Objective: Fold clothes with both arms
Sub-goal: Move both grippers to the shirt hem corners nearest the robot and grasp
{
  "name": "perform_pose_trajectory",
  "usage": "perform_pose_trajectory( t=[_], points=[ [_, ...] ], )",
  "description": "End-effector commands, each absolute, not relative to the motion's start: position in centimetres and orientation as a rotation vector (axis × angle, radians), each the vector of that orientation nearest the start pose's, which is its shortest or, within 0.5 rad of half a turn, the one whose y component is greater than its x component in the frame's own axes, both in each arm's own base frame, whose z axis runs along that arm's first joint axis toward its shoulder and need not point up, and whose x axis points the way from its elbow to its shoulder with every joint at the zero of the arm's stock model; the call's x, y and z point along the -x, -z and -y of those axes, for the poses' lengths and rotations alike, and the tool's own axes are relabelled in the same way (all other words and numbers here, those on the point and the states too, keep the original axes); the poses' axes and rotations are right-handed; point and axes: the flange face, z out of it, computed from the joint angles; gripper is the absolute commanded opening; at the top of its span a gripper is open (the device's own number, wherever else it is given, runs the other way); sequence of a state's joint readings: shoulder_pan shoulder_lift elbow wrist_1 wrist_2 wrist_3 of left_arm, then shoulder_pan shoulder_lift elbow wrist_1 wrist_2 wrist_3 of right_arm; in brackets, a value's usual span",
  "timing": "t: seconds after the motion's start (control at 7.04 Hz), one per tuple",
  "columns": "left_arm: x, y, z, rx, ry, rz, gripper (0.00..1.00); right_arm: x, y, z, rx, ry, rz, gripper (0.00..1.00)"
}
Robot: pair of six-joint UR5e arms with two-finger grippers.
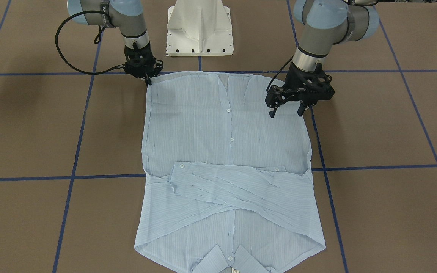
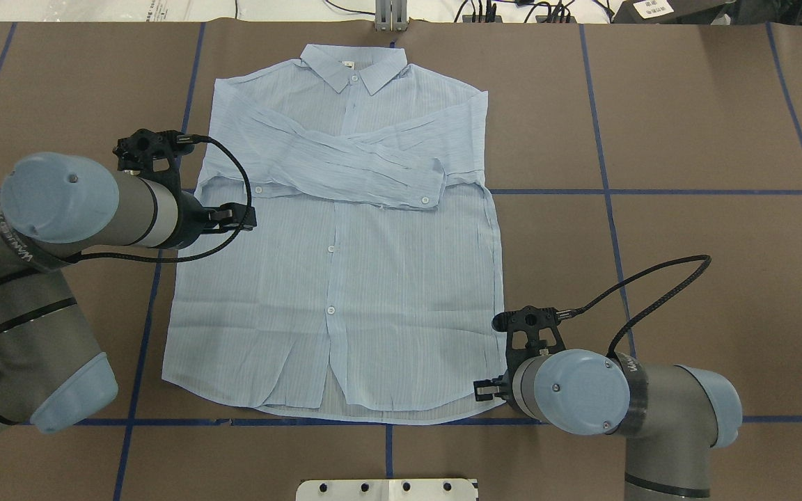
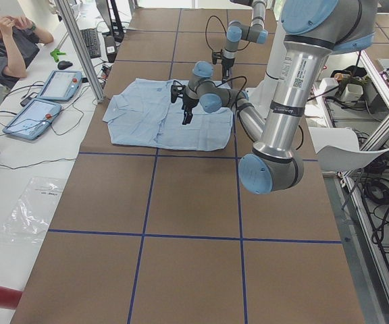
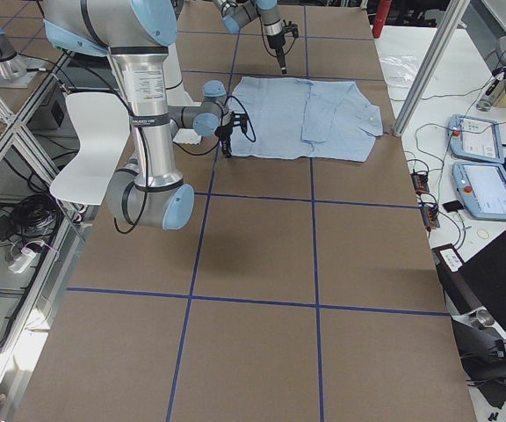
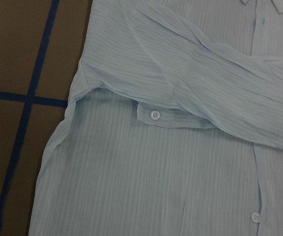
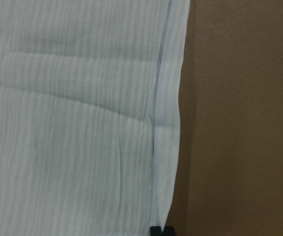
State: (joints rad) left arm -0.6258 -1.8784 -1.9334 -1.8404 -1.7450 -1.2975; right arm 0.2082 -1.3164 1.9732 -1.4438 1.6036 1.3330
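The pale-blue striped shirt (image 1: pixel 203 129) lies flat and buttoned on the brown table, both sleeves crossed over its chest (image 2: pixel 352 160), collar away from the robot. My left gripper (image 1: pixel 286 110) is open and empty, hovering well above the shirt's side edge below the sleeve; the left wrist view shows the shirt (image 5: pixel 156 172) and a sleeve cuff. My right gripper (image 1: pixel 148 80) is down at the hem corner, its fingertips (image 6: pixel 155 230) together on the shirt's edge (image 6: pixel 163 147). In the overhead view the right wrist hides most of this gripper (image 2: pixel 488 390).
The white pedestal base (image 1: pixel 199 34) stands just behind the hem. Blue tape lines (image 1: pixel 82 125) cross the brown table. A person (image 3: pixel 5 40) and two tablets (image 3: pixel 46 101) are beyond the far edge. The white shape on the robot's side is its own stand.
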Motion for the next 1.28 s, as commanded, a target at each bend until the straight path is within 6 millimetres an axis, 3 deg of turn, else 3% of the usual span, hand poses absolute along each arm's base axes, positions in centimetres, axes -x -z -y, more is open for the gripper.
perform_pose_trajectory(
  t=[0.0,0.14,0.43,0.71,0.85,1.14],
  points=[
    [-39.7,-30.1,43.0,-0.263,0.247,-0.918,0.99,51.8,-33.2,24.2,-0.144,0.042,0.776,0.00],
    [-39.7,-30.3,43.0,-0.262,0.246,-0.914,0.99,51.6,-32.7,24.1,-0.146,0.040,0.788,0.00],
    [-37.7,-34.9,41.4,-0.234,0.249,-0.879,0.99,50.5,-31.3,24.3,-0.155,0.032,0.816,0.00],
    [-34.1,-41.2,37.6,-0.220,0.262,-0.912,0.99,50.5,-31.0,24.2,-0.152,0.008,0.824,0.00],
    [-33.8,-43.1,35.4,-0.192,0.272,-0.942,0.99,50.5,-30.9,24.3,-0.154,0.005,0.827,0.00],
    [-37.3,-43.6,31.9,-0.106,0.304,-0.938,0.97,50.5,-30.8,24.4,-0.157,0.002,0.829,0.00]
  ],
)
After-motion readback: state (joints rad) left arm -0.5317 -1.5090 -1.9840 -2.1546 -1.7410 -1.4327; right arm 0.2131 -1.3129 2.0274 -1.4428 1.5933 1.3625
